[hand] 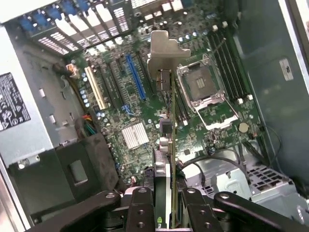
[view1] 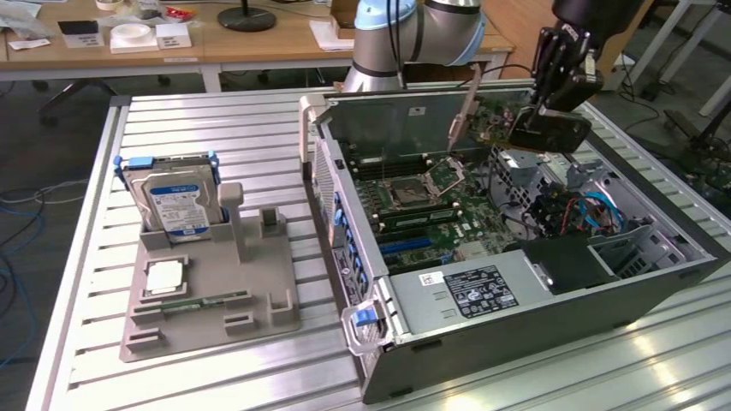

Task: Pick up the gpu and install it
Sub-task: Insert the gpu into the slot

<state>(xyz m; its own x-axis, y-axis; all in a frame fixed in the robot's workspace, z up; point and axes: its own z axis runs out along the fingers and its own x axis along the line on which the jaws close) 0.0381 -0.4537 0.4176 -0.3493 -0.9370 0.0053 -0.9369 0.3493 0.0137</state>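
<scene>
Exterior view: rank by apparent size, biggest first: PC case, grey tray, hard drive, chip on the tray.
1. PC case
2. Grey tray
3. Hard drive, upright in the tray
4. Chip, flat on the tray
Gaps are wide enough that camera distance doesn't matter.
Not ranked: graphics card clamped in the gripper.

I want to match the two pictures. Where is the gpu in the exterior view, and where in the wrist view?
Exterior view: the gpu hangs from the gripper above the open case, toward the exterior view's right.
Wrist view: the gpu is seen edge-on, running from the gripper out over the motherboard.
Shared landmark: the CPU socket.
</scene>
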